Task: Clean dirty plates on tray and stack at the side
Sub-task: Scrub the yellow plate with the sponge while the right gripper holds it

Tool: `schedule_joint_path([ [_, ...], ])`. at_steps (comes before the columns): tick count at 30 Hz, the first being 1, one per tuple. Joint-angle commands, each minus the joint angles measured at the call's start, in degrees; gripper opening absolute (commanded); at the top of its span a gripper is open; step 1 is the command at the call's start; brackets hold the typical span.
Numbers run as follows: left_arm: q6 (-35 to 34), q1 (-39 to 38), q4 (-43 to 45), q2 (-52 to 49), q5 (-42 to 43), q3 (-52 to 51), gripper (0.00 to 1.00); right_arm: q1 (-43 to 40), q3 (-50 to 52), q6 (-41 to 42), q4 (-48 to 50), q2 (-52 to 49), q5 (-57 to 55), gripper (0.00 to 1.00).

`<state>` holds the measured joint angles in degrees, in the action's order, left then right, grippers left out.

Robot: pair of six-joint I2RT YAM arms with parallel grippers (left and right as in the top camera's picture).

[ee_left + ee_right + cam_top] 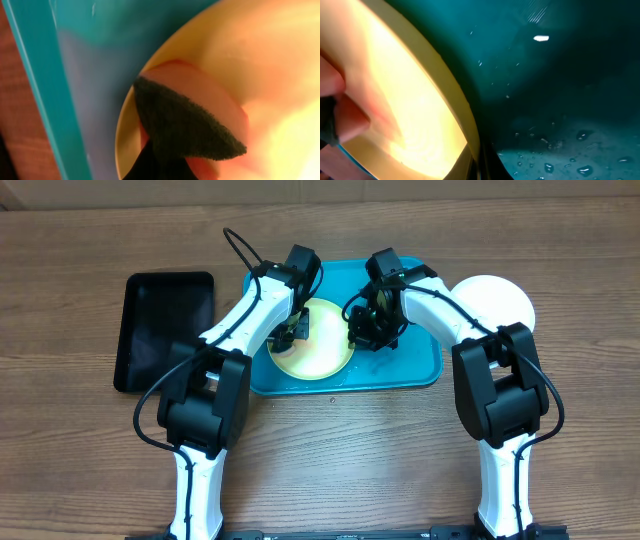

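The yellow-green plate (322,348) lies on the turquoise tray (420,375). My left gripper (290,335) is at the plate's left side, shut on a red and dark green sponge (185,120) that presses on the plate (260,45). My right gripper (362,332) is shut on the plate's right rim. In the right wrist view its fingers (480,165) straddle the rim of the plate (395,90). A white plate (495,298) lies on the table right of the tray. The pale blue plate does not show.
A black tray (165,330) lies on the table left of the turquoise tray. Water drops dot the tray floor (560,150). The tray's rim (35,75) runs just left of the plate.
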<state>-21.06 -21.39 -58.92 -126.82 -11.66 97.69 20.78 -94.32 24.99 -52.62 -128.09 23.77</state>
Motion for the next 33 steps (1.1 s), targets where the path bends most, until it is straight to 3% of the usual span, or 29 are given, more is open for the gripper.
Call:
schedule_joint_path([
  [1, 2.56, -0.15, -2.86, -1.33, 7.61, 0.46, 0.04, -0.15, 1.49, 0.15, -0.42, -1.05, -1.57, 0.04],
  [6, 18.16, -0.17, -4.17, -1.33, 35.39, 0.46, 0.04, -0.15, 1.49, 0.15, -0.42, -1.05, -1.55, 0.04],
  [9, 19.28, -0.17, -1.84, -1.33, 39.54, 0.46, 0.04, -0.15, 1.49, 0.15, -0.66, -1.05, -1.55, 0.04],
  [12, 14.29, 0.04, 3.34, -1.33, 34.27, 0.46, 0.04, -0.15, 1.49, 0.13, -1.09, -1.05, -1.57, 0.04],
  [17, 1.75, 0.04, 11.41, -1.33, 10.88, 0.46, 0.04, -0.15, 1.49, 0.13, -1.31, -1.05, -1.57, 0.04],
  [20, -4.66, -0.02, 11.08, -1.33, -2.49, 0.46, 0.04, -0.15, 1.49, 0.13, -1.36, -1.05, -1.57, 0.04],
  [23, -6.69, -0.02, 8.17, -1.33, -5.84, 0.46, 0.04, -0.15, 1.49, 0.13, -1.49, -1.05, -1.60, 0.04],
  [26, -5.35, -0.09, 3.45, -1.33, -0.52, 0.46, 0.04, -0.15, 1.49, 0.13, -1.29, -1.05, -1.60, 0.04],
  [33, 16.48, -0.07, -6.45, -1.33, 33.70, 0.46, 0.04, -0.15, 1.49, 0.13, -1.49, -1.05, -1.60, 0.04],
])
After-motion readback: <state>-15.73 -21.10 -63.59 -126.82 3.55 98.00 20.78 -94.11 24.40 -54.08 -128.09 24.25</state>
